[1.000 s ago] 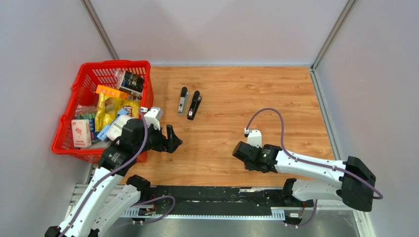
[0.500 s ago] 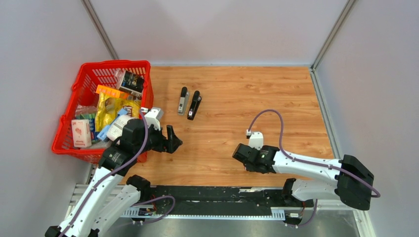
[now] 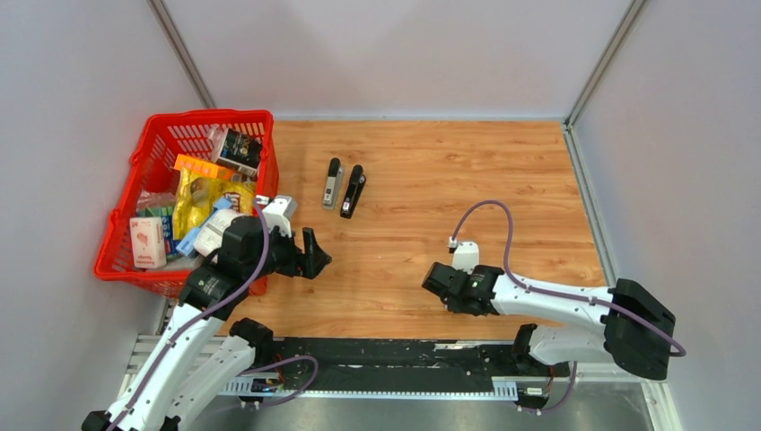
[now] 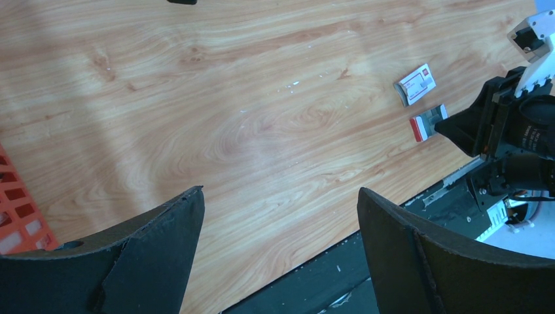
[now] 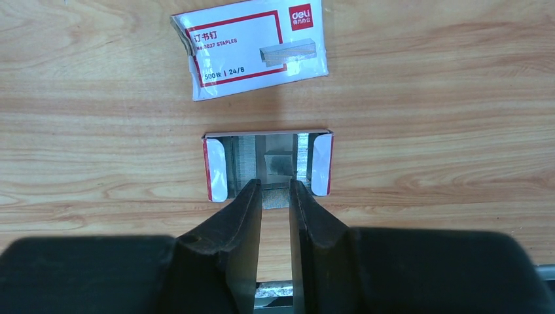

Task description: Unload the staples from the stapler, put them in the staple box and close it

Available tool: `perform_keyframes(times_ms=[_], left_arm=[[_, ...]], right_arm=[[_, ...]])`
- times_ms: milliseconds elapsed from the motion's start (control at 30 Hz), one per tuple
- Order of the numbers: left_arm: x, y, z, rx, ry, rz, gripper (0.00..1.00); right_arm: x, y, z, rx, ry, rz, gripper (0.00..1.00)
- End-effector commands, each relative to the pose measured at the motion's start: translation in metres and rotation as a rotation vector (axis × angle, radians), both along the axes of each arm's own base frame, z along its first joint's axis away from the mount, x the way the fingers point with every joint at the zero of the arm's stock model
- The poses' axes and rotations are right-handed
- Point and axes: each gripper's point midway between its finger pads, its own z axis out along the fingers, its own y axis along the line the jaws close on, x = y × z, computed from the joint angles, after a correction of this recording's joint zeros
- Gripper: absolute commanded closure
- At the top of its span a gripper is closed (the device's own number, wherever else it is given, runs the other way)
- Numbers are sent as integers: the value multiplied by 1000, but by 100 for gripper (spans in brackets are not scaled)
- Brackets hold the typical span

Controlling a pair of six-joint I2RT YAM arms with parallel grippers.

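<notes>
From above, the left hand [image 3: 311, 254] gapes wide, well apart from the right hand [image 3: 432, 280]. Left wrist: an open tray [image 4: 429, 122] lies on the surface [image 4: 229, 98] just before the right hand. Right wrist: its narrowly parted jaws flank staples [image 5: 275, 198] at the tray's near edge; gripped or not, I cannot tell.

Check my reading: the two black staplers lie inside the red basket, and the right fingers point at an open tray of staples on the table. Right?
Not quite: the two black staplers lie on the table beside the red basket, not inside it; the top external view shows this. The right fingers do point at the open tray of staples.
</notes>
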Motion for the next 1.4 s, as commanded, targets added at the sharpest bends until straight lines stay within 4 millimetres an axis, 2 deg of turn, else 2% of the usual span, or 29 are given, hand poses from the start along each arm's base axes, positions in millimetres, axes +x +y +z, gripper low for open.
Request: perform_keyframes(times_ms=[0,567,800,967,1267,1367], left_arm=[[3,-3,5,-17,-23,-8,6],[2,-3,7,-20,-29,-8,6],[3,-2,7,-19,-30,-4,6],[2,-2,7,-19,-29,-4,6],[2,-2,7,-19,-30,-4,6],[3,-2,7,-19,-31,-2,6]], right_arm=[[10,5,1,23,-49,-36,77],[15,5,4,19,-61,-45,70],[16,-7,14,7,-92,-63,70],[17,-17,16,17,-108,-88,77],[18,-21,10,-12,-92,-94,99],[19,-20,7,-19,-86,-93,100]])
